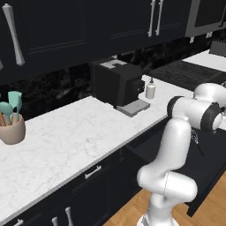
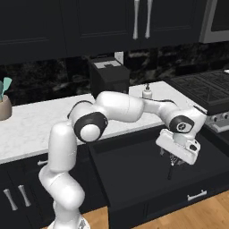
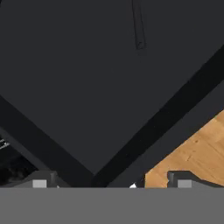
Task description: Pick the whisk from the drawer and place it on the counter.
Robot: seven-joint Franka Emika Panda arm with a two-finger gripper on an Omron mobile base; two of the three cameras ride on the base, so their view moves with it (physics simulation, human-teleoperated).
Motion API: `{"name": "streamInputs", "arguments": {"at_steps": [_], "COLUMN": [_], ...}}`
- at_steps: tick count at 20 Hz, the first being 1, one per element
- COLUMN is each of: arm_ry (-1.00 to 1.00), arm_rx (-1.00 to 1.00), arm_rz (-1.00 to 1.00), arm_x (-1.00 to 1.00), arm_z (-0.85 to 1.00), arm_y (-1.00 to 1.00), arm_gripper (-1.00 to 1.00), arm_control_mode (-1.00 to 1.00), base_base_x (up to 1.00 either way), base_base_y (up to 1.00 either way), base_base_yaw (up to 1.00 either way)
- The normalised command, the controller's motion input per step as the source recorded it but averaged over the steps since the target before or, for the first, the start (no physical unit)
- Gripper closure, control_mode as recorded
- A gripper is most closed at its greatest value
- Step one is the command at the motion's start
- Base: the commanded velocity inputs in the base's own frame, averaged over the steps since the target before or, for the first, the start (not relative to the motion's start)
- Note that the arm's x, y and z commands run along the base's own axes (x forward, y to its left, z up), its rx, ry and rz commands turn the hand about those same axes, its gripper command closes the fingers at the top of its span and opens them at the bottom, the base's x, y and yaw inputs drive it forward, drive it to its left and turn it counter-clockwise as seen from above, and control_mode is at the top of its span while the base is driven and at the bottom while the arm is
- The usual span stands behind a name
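The whisk lies on the dark floor of the open drawer (image 2: pixel 129 176). Its thin black handle (image 2: pixel 169 173) sticks out toward the drawer front from under my gripper (image 2: pixel 175 162); the wire head shows just below the hand. My gripper hangs just above it, over the right part of the drawer. In the hand view the handle (image 3: pixel 138 26) runs down from the top edge over the drawer floor (image 3: pixel 87 87), well ahead of my gripper (image 3: pixel 111 181), whose fingertips (image 3: pixel 40 182) stand wide apart with nothing between them. The white marble counter (image 2: pixel 36 125) runs behind the drawer.
A black coffee machine (image 1: pixel 115 81) and a small white bottle (image 1: pixel 150 89) stand on the counter (image 1: pixel 66 137) above the drawer. A cup of teal spatulas (image 1: pixel 12 126) sits far left. The dark stovetop (image 2: pixel 205 91) is at the right. Wooden floor (image 3: pixel 197 153) lies beyond the drawer front.
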Motion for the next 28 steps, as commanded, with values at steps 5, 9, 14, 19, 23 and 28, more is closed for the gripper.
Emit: {"name": "streamInputs", "arguments": {"at_steps": [5, 9, 14, 19, 23, 28], "arm_ry": [0.09, 0.09, 0.05, 0.07, 0.00, -0.01], "arm_rx": [0.00, 0.00, -0.01, 0.01, 0.01, 0.00], "arm_rz": [0.06, 0.08, 0.14, 0.15, 0.05, 0.04], "arm_x": [0.62, 0.88, 0.73, 0.36, 0.29, 0.33], "arm_z": [-0.60, -0.42, -0.72, -0.42, -0.52, -0.59], "arm_y": [0.06, -0.01, -0.55, -0.54, 0.00, -0.26], "arm_gripper": [-1.00, -1.00, -1.00, -1.00, -1.00, -1.00], "arm_control_mode": [-1.00, -1.00, -1.00, -1.00, -1.00, -1.00], "base_base_x": [0.00, 0.00, 0.00, 0.00, 0.00, 0.00], "base_base_y": [0.00, 0.00, 0.00, 0.00, 0.00, 0.00], "base_base_yaw": [0.00, 0.00, 0.00, 0.00, 0.00, 0.00]}}
